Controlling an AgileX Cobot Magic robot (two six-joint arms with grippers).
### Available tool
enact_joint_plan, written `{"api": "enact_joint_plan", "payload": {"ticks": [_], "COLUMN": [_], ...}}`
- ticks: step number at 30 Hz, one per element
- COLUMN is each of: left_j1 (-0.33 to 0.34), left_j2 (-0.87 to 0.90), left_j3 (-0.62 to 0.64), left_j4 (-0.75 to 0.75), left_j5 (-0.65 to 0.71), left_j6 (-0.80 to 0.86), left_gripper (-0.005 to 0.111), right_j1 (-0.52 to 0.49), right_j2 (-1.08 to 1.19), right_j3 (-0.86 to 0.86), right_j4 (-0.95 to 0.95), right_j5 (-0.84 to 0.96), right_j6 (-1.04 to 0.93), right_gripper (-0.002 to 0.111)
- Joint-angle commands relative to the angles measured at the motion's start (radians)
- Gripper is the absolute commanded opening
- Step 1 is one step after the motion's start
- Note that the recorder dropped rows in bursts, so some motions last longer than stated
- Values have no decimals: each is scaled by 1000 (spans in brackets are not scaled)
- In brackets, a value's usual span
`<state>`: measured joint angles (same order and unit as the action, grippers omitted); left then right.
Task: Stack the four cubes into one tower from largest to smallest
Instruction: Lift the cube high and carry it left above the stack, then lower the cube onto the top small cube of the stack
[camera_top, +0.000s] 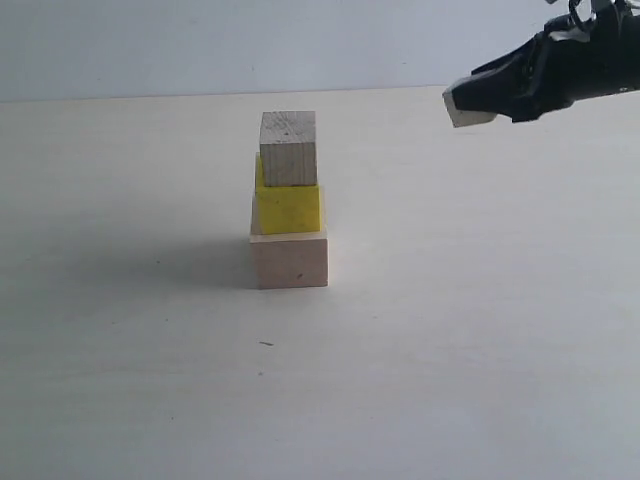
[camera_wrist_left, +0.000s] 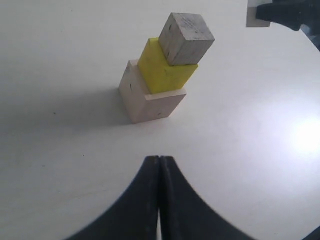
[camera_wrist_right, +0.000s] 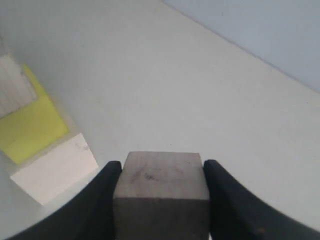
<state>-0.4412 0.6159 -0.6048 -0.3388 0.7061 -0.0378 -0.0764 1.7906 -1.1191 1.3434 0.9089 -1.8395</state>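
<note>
A three-cube tower stands mid-table: the large pale wooden cube (camera_top: 289, 259) at the bottom, the yellow cube (camera_top: 288, 207) on it, a small wooden cube (camera_top: 288, 148) on top. The same stack shows in the left wrist view, large cube (camera_wrist_left: 150, 97), yellow cube (camera_wrist_left: 165, 67), small cube (camera_wrist_left: 186, 39). My right gripper (camera_top: 470, 103) hangs up in the air to the right of the tower, shut on the second small wooden cube (camera_wrist_right: 162, 192). My left gripper (camera_wrist_left: 159, 159) is shut and empty, some way off the tower over bare table.
The white table (camera_top: 450, 330) runs to a pale wall (camera_top: 200, 40) at the back. The tower's shadow falls to its left. In the right wrist view the large cube (camera_wrist_right: 55, 167) and yellow cube (camera_wrist_right: 30, 127) lie off to the side of the held cube.
</note>
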Motion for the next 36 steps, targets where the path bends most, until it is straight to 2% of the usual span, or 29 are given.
{"api": "enact_joint_plan", "payload": {"ticks": [1, 3, 4, 11, 21, 32, 36], "left_j1": [3, 3, 3, 3, 3, 3, 3], "left_j2": [-3, -3, -3, -3, -3, -3, -3], "left_j3": [1, 1, 1, 1, 1, 1, 1], "left_j4": [13, 10, 8, -40, -42, -46, -48], "left_j5": [-21, -28, -28, -28, -28, -28, -26], "left_j6": [12, 12, 12, 12, 12, 12, 11], "left_gripper": [0, 0, 0, 0, 0, 0, 0], "right_j1": [-4, -4, -4, 31, 281, 317, 321], "right_j2": [-1, 40, 62, 171, 144, 152, 163], "right_j3": [3, 3, -7, -101, -118, -183, -219], "right_j4": [265, 401, 401, 357, 321, 339, 267], "right_j5": [104, 284, 312, 312, 312, 312, 312], "right_j6": [-122, -280, -280, -276, -276, -276, -276], "right_gripper": [0, 0, 0, 0, 0, 0, 0]}}
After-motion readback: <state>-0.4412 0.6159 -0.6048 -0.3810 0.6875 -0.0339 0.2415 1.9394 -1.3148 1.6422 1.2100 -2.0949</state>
